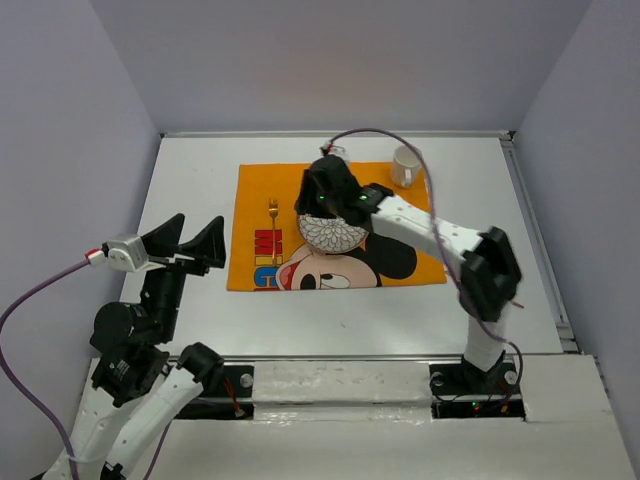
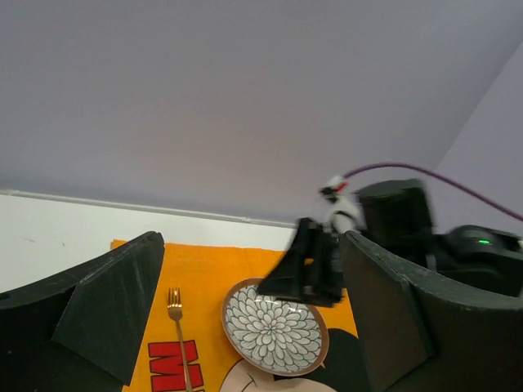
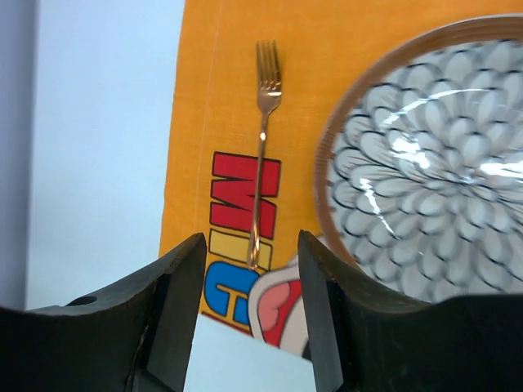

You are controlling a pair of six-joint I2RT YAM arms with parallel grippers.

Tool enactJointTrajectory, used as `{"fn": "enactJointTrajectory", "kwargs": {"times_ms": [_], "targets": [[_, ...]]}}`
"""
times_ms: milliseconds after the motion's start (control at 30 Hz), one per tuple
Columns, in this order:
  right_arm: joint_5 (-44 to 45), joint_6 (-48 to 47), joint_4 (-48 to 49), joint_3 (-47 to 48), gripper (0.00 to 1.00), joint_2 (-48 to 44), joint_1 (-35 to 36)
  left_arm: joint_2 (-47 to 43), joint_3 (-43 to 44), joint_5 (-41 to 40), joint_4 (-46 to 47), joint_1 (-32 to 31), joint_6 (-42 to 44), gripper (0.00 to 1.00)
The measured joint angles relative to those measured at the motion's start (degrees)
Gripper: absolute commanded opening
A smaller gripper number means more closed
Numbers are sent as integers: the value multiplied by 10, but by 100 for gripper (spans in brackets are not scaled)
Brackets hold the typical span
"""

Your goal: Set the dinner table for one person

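Observation:
The white dinner table [image 1: 190, 170] carries an orange Mickey Mouse placemat [image 1: 400, 270]. On the mat lie a gold fork [image 1: 272, 215] and, to its right, a flower-patterned plate [image 1: 332, 238] with a brown rim. My right gripper [image 1: 326, 198] hovers over the plate's far edge. In the right wrist view the right gripper [image 3: 251, 245] is open and empty, with the fork [image 3: 263, 131] and plate [image 3: 433, 171] below it. My left gripper [image 1: 195, 245] stands open and empty over bare table left of the mat. From there it looks toward the plate [image 2: 275, 328] and fork [image 2: 176, 327].
A white mug [image 1: 405, 166] stands at the mat's far right corner. A raised rail [image 1: 535, 230] runs along the table's right side. Grey walls enclose the table on three sides. The right arm [image 1: 440, 235] stretches across the mat's right half.

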Motion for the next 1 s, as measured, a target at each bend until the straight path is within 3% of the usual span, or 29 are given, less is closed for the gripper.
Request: {"fn": "enactJointTrajectory", "kwargs": {"times_ms": [100,200,233,367,600,667,833,1000], "targets": [[30,8,33,-193,50,-199,-35,-8,0,2,0,-1,0,99],[59,28,62,-352,42,-367,-123,-21,0,3,1,-4,0,99],[68,31,68,-403,37,-412,-162,-25,0,4,1,-6,0,99],[102,18,17,-565,41,-556,-358,-34,0,3,0,-14,0,99],[54,-64,-67,-614,61,-561,-523,-40,0,3,0,-26,0,99],[32,-84,-74,-609,61,-525,-558,-45,0,3,0,-30,0,99],[10,-147,-144,-511,59,-376,-568,-58,0,1,1,-39,0,99],[6,-190,-199,-430,76,-314,-568,-74,0,-3,1,-56,0,99]]}}
